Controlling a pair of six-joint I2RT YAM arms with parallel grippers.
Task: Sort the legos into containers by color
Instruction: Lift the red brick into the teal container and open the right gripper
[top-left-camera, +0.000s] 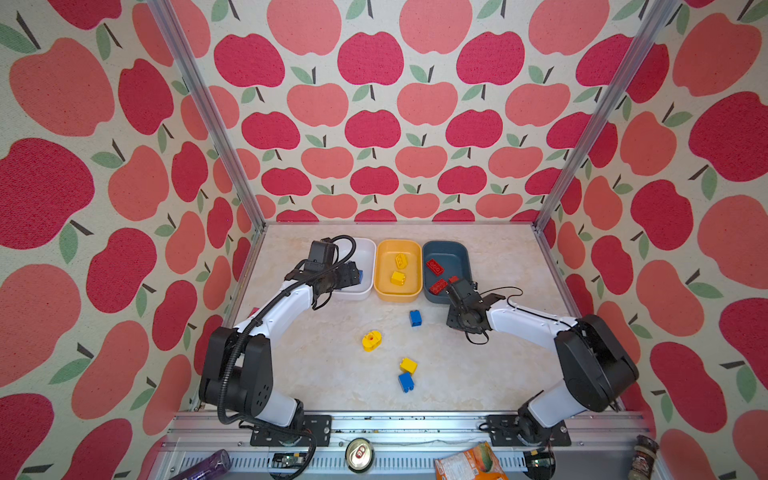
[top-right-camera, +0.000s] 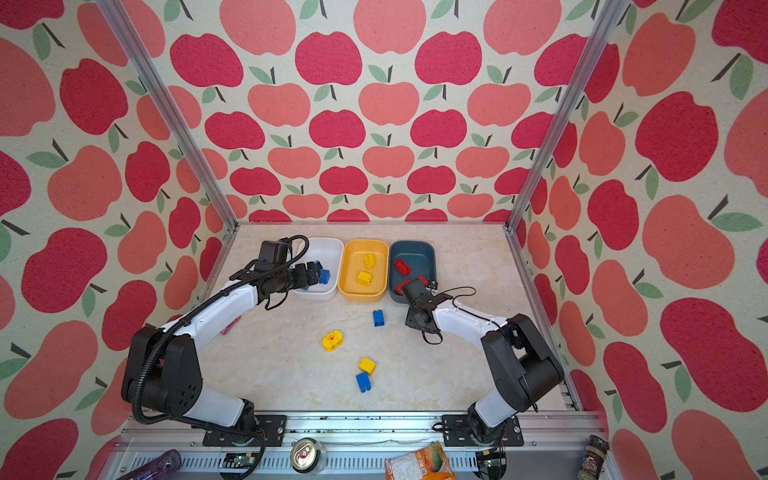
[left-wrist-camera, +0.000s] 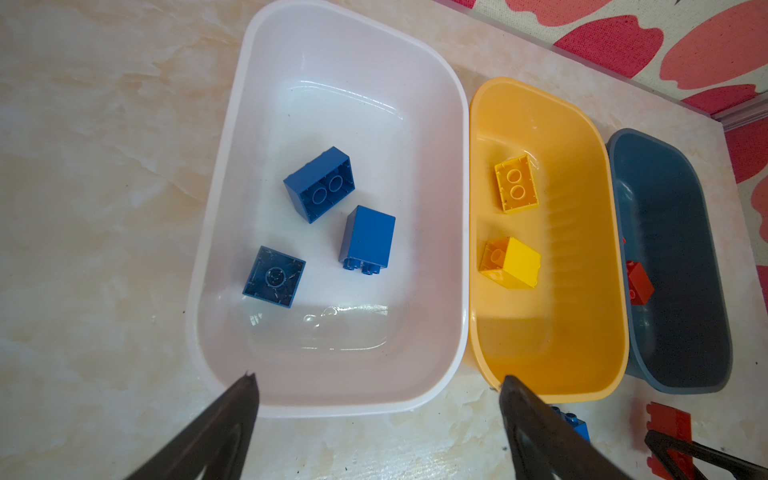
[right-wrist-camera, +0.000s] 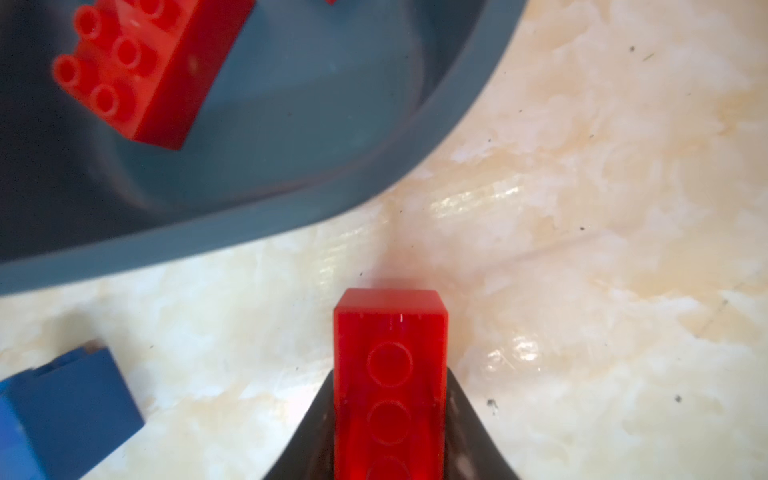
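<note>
I see the right gripper (right-wrist-camera: 390, 376) pinching a red brick (right-wrist-camera: 390, 328) just outside the slate-blue tub (right-wrist-camera: 266, 224), toward the bench's middle. The left gripper (left-wrist-camera: 378, 377) is spread above the white tub (left-wrist-camera: 224, 174), which holds blue bricks (left-wrist-camera: 320, 185).

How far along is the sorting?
Done: three blue bricks in the white tub, two yellow bricks in the yellow tub, red bricks in the slate tub. In hand: right gripper holds a red brick. Left: two blue legos, two yellow pieces on the table.
</note>
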